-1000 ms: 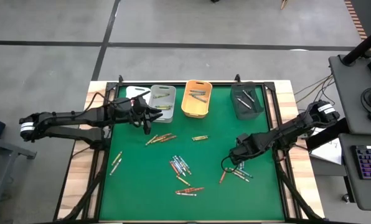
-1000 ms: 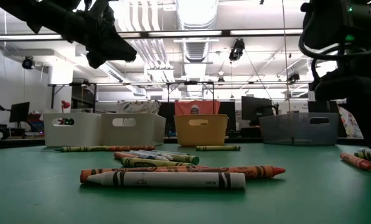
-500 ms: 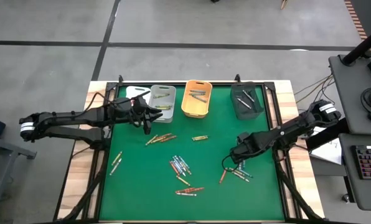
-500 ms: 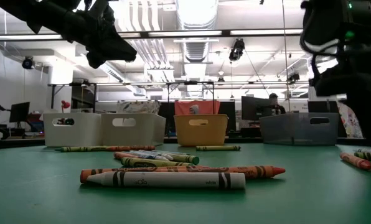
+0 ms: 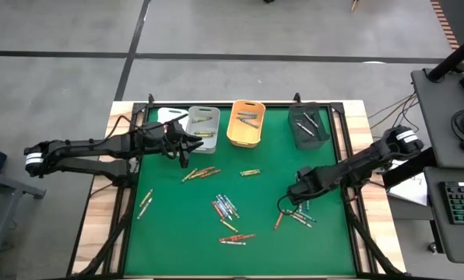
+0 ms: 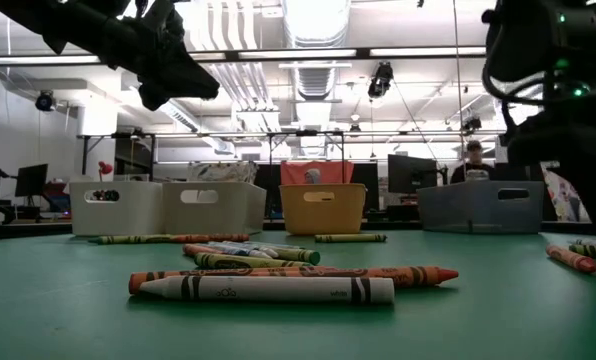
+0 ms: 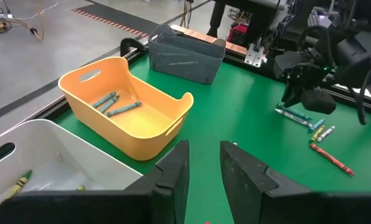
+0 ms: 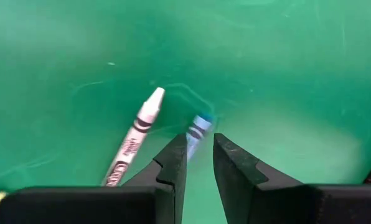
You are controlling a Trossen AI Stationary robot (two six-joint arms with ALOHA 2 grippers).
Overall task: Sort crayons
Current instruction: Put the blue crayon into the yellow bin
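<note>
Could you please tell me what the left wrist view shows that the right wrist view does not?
Only the left wrist view shows the bins: the orange bin holding grey crayons, the grey bin, and the right arm beyond. Only the right wrist view shows a white crayon and a blue crayon up close. Both share the green mat.

Orange bin [image 7: 126, 118] with grey crayons [image 7: 114, 104] inside — dark grey bin [image 7: 185, 57] beyond — loose crayons [image 7: 310, 127] on green mat [image 7: 248, 118].

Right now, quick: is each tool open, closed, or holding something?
Left tool: partly open, holding nothing.
Right tool: partly open over a blue crayon, not holding it.
</note>
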